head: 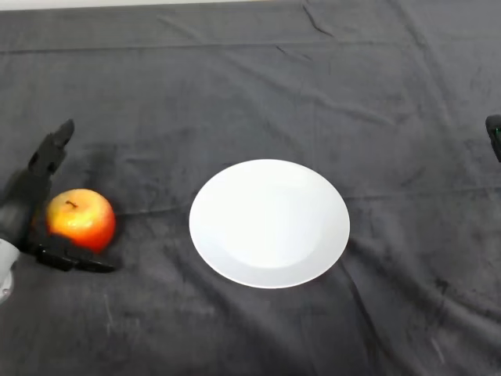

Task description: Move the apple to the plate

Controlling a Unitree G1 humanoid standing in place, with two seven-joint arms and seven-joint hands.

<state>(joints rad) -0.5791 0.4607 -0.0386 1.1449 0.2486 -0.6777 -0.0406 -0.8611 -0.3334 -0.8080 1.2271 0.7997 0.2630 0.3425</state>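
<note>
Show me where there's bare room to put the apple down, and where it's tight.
The plate is bare all over. Open cloth runs behind the plate, along the near edge in front of it, and to its right. A bare strip lies between the apple and the plate's left rim. It is crowded only at far left, where the left hand sits around the apple.
</note>
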